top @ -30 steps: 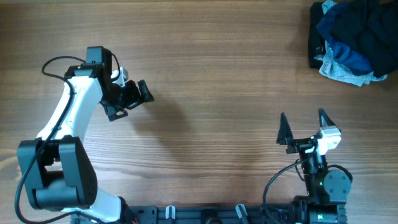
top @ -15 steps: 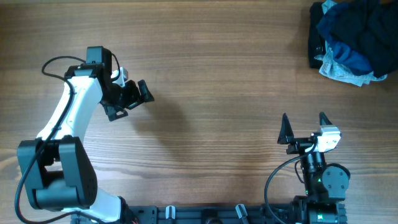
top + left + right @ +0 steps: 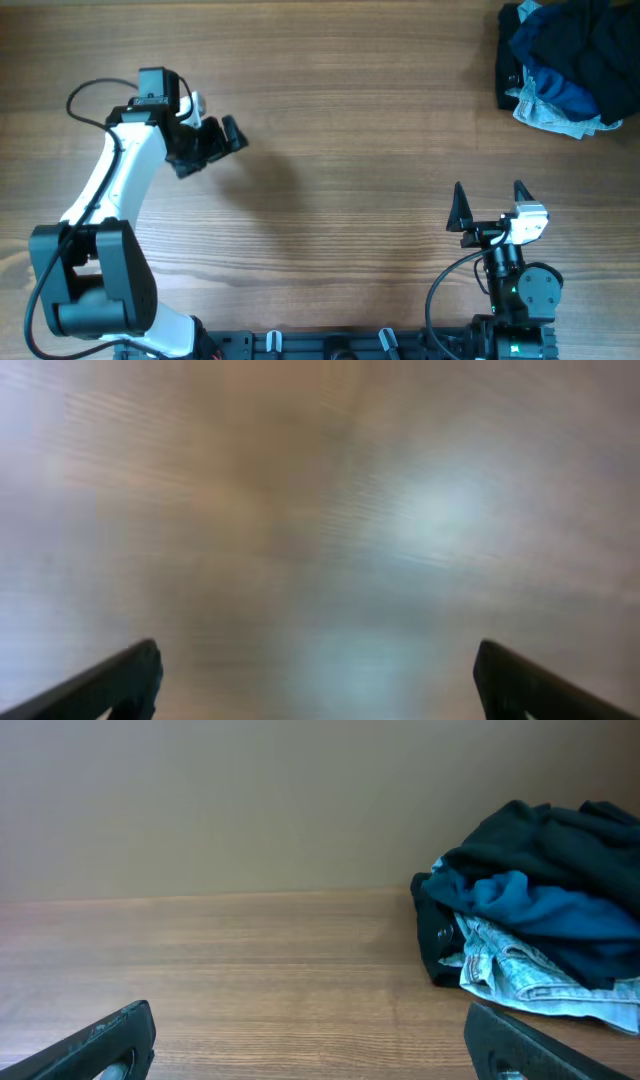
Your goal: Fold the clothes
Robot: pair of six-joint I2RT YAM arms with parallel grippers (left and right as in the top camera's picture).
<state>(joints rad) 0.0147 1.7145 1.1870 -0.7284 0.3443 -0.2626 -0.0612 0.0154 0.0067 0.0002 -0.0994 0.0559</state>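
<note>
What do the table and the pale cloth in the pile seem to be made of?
Table: wood or wood-look laminate, matte, with straight grain lines. Pale cloth: soft woven fabric, perhaps faded denim, crumpled, with a mottled blue-white print.

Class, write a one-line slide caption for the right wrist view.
Open right gripper faces black garment heaped over blue garment and pale patterned cloth.

This looks like a robotics lab. A left arm (image 3: pixel 105 185) and a right arm (image 3: pixel 515 285) are mounted on a black rail (image 3: pixel 300 345) along the edge of a wood-grain table (image 3: pixel 350 120). Loose cables (image 3: pixel 432 300) loop off them, and a plain beige wall (image 3: pixel 250 800) stands behind. The clothes (image 3: pixel 565 50) sit heaped in the far corner.
</note>
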